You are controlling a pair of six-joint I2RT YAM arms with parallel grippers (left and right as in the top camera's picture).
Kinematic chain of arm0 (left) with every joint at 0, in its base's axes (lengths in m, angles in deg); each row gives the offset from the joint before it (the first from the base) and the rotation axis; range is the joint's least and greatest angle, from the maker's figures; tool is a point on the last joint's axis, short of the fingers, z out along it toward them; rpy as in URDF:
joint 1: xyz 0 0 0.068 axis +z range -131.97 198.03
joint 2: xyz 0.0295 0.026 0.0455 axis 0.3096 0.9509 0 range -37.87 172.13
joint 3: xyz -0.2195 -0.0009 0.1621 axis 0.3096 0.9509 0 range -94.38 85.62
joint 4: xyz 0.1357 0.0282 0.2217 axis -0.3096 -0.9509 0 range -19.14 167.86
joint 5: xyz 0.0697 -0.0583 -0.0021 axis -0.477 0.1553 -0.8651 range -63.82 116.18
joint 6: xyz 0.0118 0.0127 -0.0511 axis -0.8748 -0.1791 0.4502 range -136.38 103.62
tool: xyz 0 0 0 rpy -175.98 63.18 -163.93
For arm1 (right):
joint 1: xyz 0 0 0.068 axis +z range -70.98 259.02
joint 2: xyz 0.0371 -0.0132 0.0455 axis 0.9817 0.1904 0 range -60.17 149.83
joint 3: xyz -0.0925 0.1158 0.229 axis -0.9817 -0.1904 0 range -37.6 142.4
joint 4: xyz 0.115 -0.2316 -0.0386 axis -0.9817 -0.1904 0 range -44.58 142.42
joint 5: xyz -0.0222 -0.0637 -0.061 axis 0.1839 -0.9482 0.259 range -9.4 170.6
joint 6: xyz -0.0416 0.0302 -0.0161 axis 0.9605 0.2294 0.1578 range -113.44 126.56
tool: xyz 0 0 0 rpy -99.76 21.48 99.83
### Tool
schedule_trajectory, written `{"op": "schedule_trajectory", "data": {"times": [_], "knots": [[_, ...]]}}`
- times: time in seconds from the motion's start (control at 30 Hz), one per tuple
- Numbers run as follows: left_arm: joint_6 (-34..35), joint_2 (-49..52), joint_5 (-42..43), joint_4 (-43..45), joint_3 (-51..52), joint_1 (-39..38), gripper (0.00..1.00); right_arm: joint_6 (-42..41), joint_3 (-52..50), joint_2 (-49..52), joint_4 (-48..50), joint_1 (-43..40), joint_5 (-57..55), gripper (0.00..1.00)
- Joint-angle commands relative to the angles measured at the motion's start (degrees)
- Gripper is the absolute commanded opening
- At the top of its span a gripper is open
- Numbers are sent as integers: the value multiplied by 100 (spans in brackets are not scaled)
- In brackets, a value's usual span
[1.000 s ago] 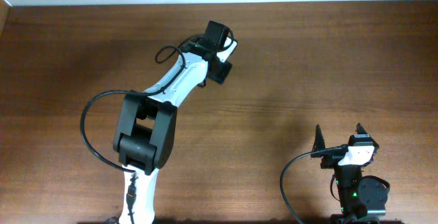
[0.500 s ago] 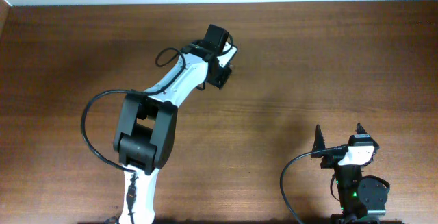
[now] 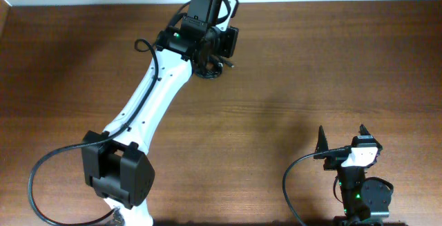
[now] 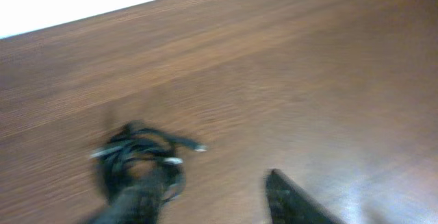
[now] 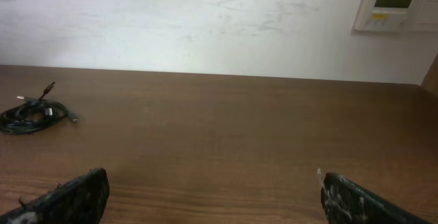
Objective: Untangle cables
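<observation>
1. In the blurred left wrist view, the left end effector (image 4: 212,202) has its fingers partly apart, clamped on nothing. The cables (image 4: 137,157) lie as one small tangled bundle at lower left, and one finger (image 4: 133,205) overlaps the bundle's near edge.
2. From overhead, the cables (image 3: 211,68) sit in the upper middle of the frame on the brown wooden surface (image 3: 311,60), partly hidden under the left arm (image 3: 148,101).
3. The right end effector (image 3: 342,137) rests at lower right, its fingers spread apart and empty, well apart from the cables.
4. In the right wrist view the cables (image 5: 31,114) show at the far left, before a white wall (image 5: 205,18).
</observation>
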Motion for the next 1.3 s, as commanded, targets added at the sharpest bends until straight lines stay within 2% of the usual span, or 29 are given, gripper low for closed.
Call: {"op": "schedule_trajectory", "data": {"times": [0.0,0.03,0.07,0.17,0.27,0.47,0.5,0.6,0.63,0.7,0.77,0.83,0.9,0.97,1.03,1.07,1.23,1.27], "knots": [[-1327,348,-1071,-332,-20,31,71,-42,-26,-39,-31,-17,-50,98],[-1626,533,-1071,-557,-20,31,82,-42,-26,-39,-31,-17,-50,98],[-1884,772,-1071,-772,-20,31,89,-42,-26,-39,-31,-17,-50,98],[-2098,1469,-986,-907,-20,28,86,-42,-26,-39,-31,-17,-50,99],[-2763,1882,-437,-960,-20,28,85,-42,-26,-39,-31,-17,-50,98],[-2778,2253,-518,-575,-20,59,84,-42,-26,-39,-31,-17,-50,98],[-2778,2284,-560,-483,-20,63,74,-42,-26,-39,-31,-17,-50,98],[-2778,2433,-560,-315,-20,76,63,-42,-26,-39,-31,-17,-50,98],[-2776,2492,-560,-319,-20,90,38,-42,-26,-39,-31,-17,-50,98],[-2774,2505,-560,-330,-20,90,9,-42,-26,-39,-31,-17,-50,98],[-2708,2498,-579,-328,-111,90,0,-42,-26,-37,-31,-17,-50,98],[-2120,2398,-570,-562,-433,90,0,-42,-26,-39,-31,-17,-50,98],[-1812,2199,-501,-931,-887,81,0,-42,-26,-39,-31,-17,-50,98],[-1757,1768,225,-1438,-1506,72,0,-42,-26,-39,-31,-17,-50,98],[-1305,1434,555,-1504,-1727,72,0,-42,-26,-39,-31,-17,-50,99],[-927,1196,535,-1434,-1773,79,0,-42,-26,-39,-31,-17,-50,98],[-166,800,538,-1445,-1773,85,0,-42,-26,-39,-31,-17,-50,98],[179,798,542,-1445,-1773,85,0,-42,-26,-39,-31,-17,-50,98]]}}
